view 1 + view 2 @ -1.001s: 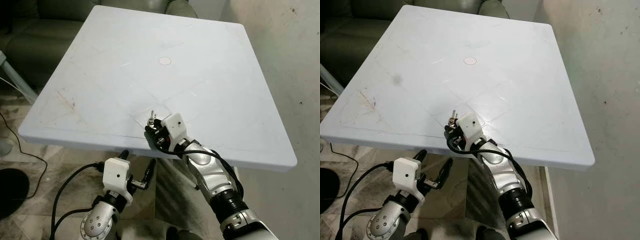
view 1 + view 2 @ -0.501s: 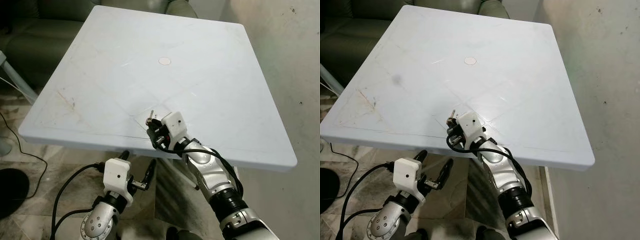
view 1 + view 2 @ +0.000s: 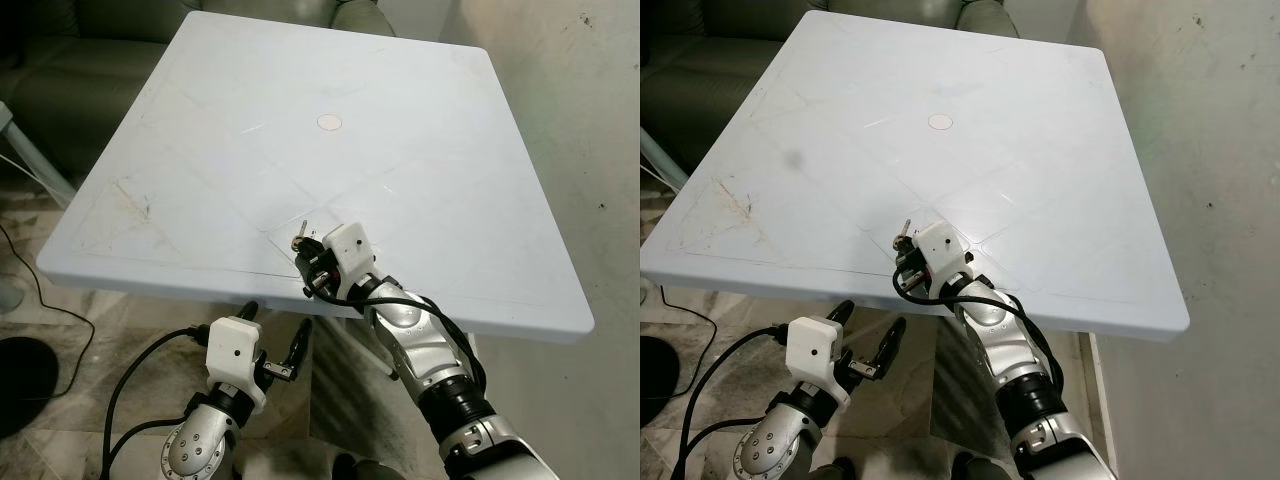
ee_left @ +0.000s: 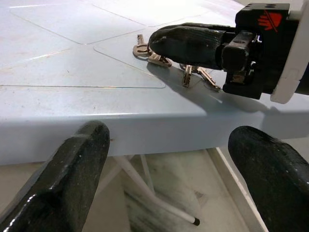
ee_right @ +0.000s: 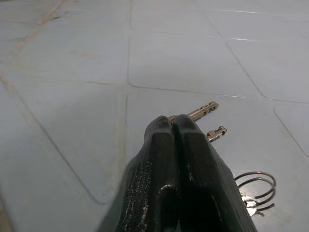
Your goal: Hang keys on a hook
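Observation:
A small bunch of metal keys [image 3: 302,234] on a wire ring [image 5: 256,186] lies flat on the white table [image 3: 420,130], close to its near edge. My right gripper [image 3: 304,254] rests low over them, its two black fingers [image 5: 164,145] pressed together with nothing between the tips. Two key blades [image 5: 206,110] stick out beside the fingers, and other keys [image 4: 186,73] lie in the shadow under them. My left gripper [image 3: 275,320] hangs open below the table's front edge, facing the rim [image 4: 145,128].
A dark green sofa [image 3: 60,60] stands behind the table on the left. A bare wall [image 3: 590,130] runs along the right side. A black cable [image 3: 40,290] trails over the tiled floor. White table legs [image 4: 145,186] stand under the front edge.
My right gripper has shifted slightly to the right over the keys, fingers still together. The keys and the left arm stay where they were.

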Controlling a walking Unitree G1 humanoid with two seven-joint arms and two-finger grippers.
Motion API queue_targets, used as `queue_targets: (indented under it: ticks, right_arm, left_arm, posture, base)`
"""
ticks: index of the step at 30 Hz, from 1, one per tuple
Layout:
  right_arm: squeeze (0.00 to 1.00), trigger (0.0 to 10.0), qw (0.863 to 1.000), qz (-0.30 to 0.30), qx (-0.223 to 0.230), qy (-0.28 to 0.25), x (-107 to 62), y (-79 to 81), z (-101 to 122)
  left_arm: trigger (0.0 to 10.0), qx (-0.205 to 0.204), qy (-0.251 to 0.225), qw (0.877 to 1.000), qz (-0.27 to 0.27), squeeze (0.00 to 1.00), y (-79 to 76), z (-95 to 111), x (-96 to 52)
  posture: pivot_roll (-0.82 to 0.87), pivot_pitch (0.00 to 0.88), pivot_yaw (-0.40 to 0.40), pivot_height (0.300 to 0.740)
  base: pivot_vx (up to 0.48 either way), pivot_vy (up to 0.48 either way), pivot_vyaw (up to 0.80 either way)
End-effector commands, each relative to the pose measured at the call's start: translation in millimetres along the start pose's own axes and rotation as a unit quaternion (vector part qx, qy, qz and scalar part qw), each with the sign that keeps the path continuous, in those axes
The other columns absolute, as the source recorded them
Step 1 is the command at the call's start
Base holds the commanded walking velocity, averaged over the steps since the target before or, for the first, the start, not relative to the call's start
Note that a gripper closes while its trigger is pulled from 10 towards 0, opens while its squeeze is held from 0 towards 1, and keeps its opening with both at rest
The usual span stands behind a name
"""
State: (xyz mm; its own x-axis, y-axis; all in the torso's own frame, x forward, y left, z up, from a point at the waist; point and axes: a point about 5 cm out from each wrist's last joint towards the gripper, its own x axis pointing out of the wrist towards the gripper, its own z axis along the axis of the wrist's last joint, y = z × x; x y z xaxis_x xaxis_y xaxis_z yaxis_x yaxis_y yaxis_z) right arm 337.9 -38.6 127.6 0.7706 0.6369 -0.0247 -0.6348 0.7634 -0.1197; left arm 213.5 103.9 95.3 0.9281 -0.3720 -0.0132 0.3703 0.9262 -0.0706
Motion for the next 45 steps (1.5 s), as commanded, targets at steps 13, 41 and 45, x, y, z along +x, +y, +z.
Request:
queue_targets:
  ticks: [13, 41, 45]
  right_arm:
    - [0.0, 10.0, 0.984, -0.019, 0.107, -0.142, -19.3, -34.5, 21]
    - [0.0, 10.0, 0.956, -0.252, 0.026, -0.149, -106.5, -91.6, 13]
    - [0.0, 10.0, 0.948, -0.289, 0.028, -0.132, -115.7, -95.7, 5]
  left_arm:
    - [10.0, 0.006, -0.006, 1.0, 0.002, 0.0, 1.3, 2, 7.5]
    - [10.0, 0.03, -0.072, 0.995, 0.067, 0.0, 58.5, 43, 42.4]
    - [10.0, 0.044, -0.072, 0.992, 0.092, 0.0, 75.9, 45, 43.6]
  posture:
    - [0.09, 0.179, -0.081, 0.74]
    - [0.04, 0.113, -0.048, 0.74]
    - [0.03, 0.103, -0.043, 0.74]
  base:
    - [0.0, 0.0, 0.0]
    - [0.0, 0.0, 0.0]
    - [0.0, 0.0, 0.0]
